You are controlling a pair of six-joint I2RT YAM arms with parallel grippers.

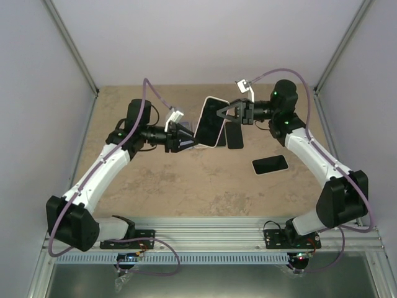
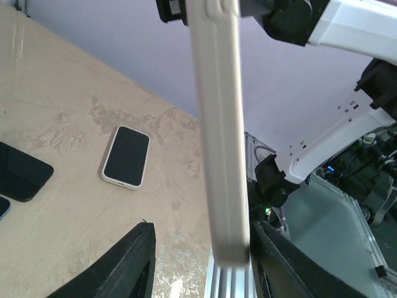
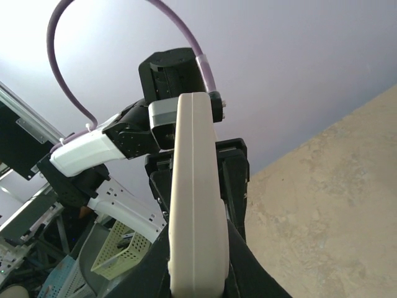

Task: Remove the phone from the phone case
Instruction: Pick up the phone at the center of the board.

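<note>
The phone (image 1: 211, 119), in its white phone case (image 2: 220, 155), is held off the table (image 1: 186, 186), clamped by the right gripper (image 1: 231, 113) at 1 side. The left gripper (image 1: 187, 138) brackets the opposite end, jaws apart, not clamping. The case stands between its 2 fingers (image 2: 133, 264), close to 1.

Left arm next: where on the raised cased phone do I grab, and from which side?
Take the free end of the cased phone, opposite where the right gripper clamps it, coming from the left arm's side. That end stands edge-on inside the open left gripper, so closing across the flat front and back looks surest.
</note>
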